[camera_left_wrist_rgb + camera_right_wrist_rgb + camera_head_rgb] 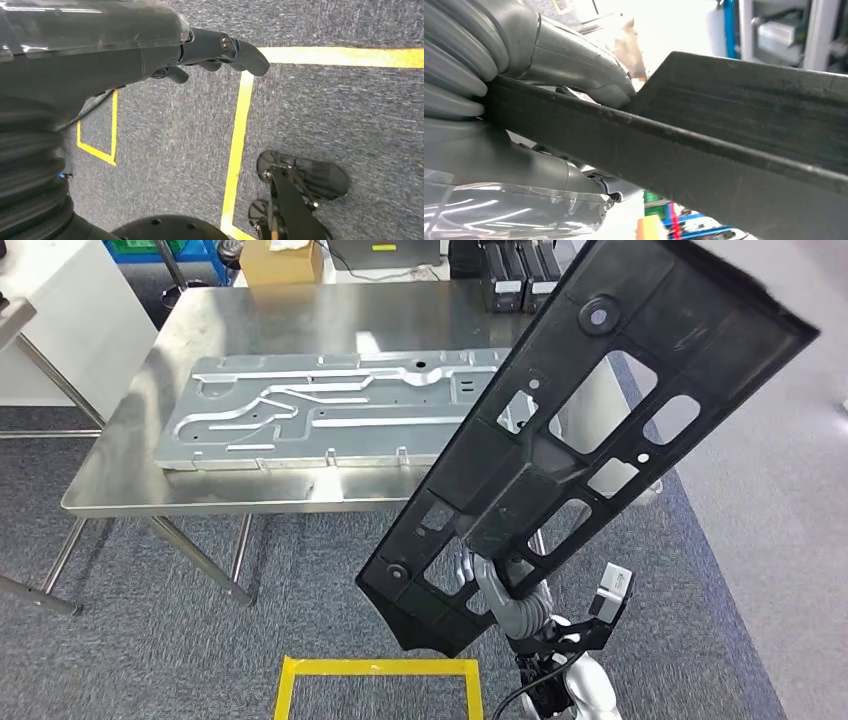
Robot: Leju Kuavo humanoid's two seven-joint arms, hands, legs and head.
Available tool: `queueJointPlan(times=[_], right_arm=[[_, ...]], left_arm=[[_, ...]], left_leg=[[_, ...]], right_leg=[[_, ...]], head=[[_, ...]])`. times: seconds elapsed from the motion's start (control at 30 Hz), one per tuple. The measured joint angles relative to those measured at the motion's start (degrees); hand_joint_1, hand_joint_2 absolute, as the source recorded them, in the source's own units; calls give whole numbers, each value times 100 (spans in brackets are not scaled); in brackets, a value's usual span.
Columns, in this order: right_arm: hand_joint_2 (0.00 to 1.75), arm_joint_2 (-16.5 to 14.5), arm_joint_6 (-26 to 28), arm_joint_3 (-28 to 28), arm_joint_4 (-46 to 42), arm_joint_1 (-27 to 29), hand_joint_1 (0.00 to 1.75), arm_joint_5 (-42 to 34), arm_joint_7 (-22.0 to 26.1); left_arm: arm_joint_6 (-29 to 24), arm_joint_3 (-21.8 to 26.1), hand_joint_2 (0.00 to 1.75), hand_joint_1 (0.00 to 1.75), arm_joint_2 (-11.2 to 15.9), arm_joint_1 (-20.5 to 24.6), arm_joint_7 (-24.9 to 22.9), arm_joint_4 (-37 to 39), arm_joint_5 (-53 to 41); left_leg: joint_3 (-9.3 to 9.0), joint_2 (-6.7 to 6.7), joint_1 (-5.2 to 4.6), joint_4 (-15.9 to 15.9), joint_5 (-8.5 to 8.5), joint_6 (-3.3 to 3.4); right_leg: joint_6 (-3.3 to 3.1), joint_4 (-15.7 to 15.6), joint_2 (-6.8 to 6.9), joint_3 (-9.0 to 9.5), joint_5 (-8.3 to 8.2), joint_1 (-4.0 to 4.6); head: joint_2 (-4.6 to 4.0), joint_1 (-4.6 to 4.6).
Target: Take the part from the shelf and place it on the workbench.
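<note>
Black part (590, 430), right hand (500, 585) gripping, fingers mostly hidden

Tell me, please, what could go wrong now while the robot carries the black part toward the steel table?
The black part is long, and the right hand grips it only near its low end, so it might tilt or slip. Its far end sticks up beside the workbench, on which a metal panel already lies; they might collide.

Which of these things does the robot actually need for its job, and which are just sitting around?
Needed: black part, right hand gripping it, steel workbench.
Just lying about: silver metal panel, cardboard box, yellow floor tape.
</note>
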State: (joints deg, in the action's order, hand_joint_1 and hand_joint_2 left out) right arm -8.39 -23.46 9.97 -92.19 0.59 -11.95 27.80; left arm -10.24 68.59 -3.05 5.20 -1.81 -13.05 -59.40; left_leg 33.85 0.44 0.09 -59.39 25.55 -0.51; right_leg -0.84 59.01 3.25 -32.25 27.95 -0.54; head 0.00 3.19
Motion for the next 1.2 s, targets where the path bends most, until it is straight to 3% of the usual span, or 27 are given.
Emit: queueJointPlan(times=[0.1, 0.17, 0.27, 0.3, 0.33, 0.37, 0.43, 0.5, 0.6, 0.67, 0.77, 0.8, 0.83, 0.87, 0.9, 0.93, 1.0, 1.03, 1.13, 1.2], right_arm=[[175, -32, 139, 29, -15, -1, 175, 7, -174], [175, -44, 171, 70, -48, -12, 175, 19, -215], [175, -36, 196, 126, -87, -17, 175, 98, -217], [175, -28, 212, 157, -115, -15, 175, 165, -210], [175, -18, 232, 204, -170, -16, 175, 262, -199], [175, -7, 262, 266, -254, -24, 175, 381, -187], [175, 17, 376, 429, -501, -82, 175, 709, -174], [175, 47, 533, 608, -747, -203, 175, 1037, -190], [175, 83, 670, 823, -994, -351, 175, 1251, -209], [175, 97, 705, 910, -1090, -421, 175, 1286, -204], [175, 121, 887, 1004, -1160, -505, 175, 1576, -161], [175, 134, 1019, 1032, -1167, -547, 175, 1778, -157], [175, 150, 1185, 1062, -1168, -613, 175, 2032, -177], [175, 166, 1357, 1094, -1172, -700, 175, 2299, -218], [175, 179, 1515, 1125, -1181, -799, 175, 2550, -271], [175, 188, 1663, 1155, -1202, -906, 175, 2802, -329], [175, 198, 1887, 1203, -1262, -1112, 175, 3232, -428], [175, 204, 1984, 1225, -1291, -1210, 175, 3450, -483], [175, 229, 2223, 1273, -1315, -1480, 175, 4073, -714], [175, 269, 2447, 1281, -1249, -1708, 175, 4475, -902]], left_arm=[[-4, 39, 175, 0, -2, -17, -8, 0, 22], [-5, 58, 175, 0, -11, -18, -10, 0, 23], [-5, 74, 175, 0, -21, 7, -9, 0, 23], [-4, 80, 175, 0, -21, 8, -8, 0, 23], [1, 88, 175, 0, -23, 6, -4, 0, 23], [9, 95, 175, 0, -27, 3, 3, 0, 23], [28, 104, 175, 0, -46, 3, 22, 0, 20], [38, 109, 175, 0, -62, 12, 39, 0, 19], [38, 116, 175, 0, -80, 11, 50, 0, 22], [36, 118, 175, 0, -95, 9, 53, 0, 23], [37, 120, 175, 0, -108, 11, 55, 0, 29], [38, 122, 175, 0, -110, 8, 50, 0, 35], [38, 127, 175, 0, -113, 6, 39, 0, 47], [35, 134, 175, 0, -118, 6, 25, 0, 61], [33, 142, 175, 0, -125, 9, 11, 0, 78], [29, 151, 175, 0, -133, 14, 0, 0, 101], [19, 179, 175, 0, -160, 26, -8, 0, 141], [15, 199, 175, 0, -179, 29, -6, 0, 164], [10, 253, 175, 0, -243, 17, 15, 0, 206], [10, 268, 175, 0, -278, 18, 37, 0, 215]], left_leg=[[-57, 2, -17, 122, -7, 86], [-114, -13, 16, 202, -39, 155], [-143, -47, 26, 236, -39, 218], [-145, -64, 24, 232, -31, 222], [-149, -84, 23, 225, -22, 221], [-158, -106, 25, 212, -9, 213], [-174, -148, 32, 163, 40, 177], [-155, -178, 18, 87, 95, 115], [-136, -189, 15, 75, 120, 19], [-93, -155, 27, -55, 225, -42], [354, -95, 52, -1016, 699, -111], [531, -90, 59, -1358, 809, -124], [635, -88, 61, -1532, 814, -130], [638, -87, 62, -1492, 709, -128], [532, -84, 62, -1227, 515, -118], [355, -72, 62, -821, 285, -99], [52, -46, 34, -153, 39, -42], [-14, -38, 17, 4, 14, -11], [-27, -49, 4, 72, 14, 85], [-49, -53, 27, 127, -22, 167]], right_leg=[[88, -6, 10, 14, 14, -1], [143, 180, -95, -51, 148, -6], [185, 1168, -281, -556, 619, -21], [197, 1445, -295, -718, 688, -26], [207, 1540, -299, -799, 647, -31], [213, 1418, -299, -770, 495, -39], [211, 725, -312, -473, 66, -59], [177, 186, -344, -241, -131, -56], [79, 82, -358, -209, -117, -28], [11, 44, -339, -181, -128, -45], [-50, 22, -307, -158, -121, -51], [-56, 23, -302, -157, -117, -46], [-58, 24, -301, -155, -114, -44], [-56, 25, -302, -149, -112, -42], [-50, 26, -305, -136, -107, -42], [-38, 27, -306, -117, -99, -42], [7, 33, -304, -103, -83, -24], [34, 34, -301, -108, -80, -17], [126, 22, -294, -109, -82, -20], [180, 227, -298, -192, 61, -22]], head=[[0, -1], [0, -9], [0, -18], [0, -18], [0, -18], [0, -18], [0, -18], [0, -16], [0, -12], [0, -12], [0, -9], [0, -10], [0, -10], [0, -9], [0, -9], [0, -9], [0, -10], [0, -12], [0, -15], [0, -18]])
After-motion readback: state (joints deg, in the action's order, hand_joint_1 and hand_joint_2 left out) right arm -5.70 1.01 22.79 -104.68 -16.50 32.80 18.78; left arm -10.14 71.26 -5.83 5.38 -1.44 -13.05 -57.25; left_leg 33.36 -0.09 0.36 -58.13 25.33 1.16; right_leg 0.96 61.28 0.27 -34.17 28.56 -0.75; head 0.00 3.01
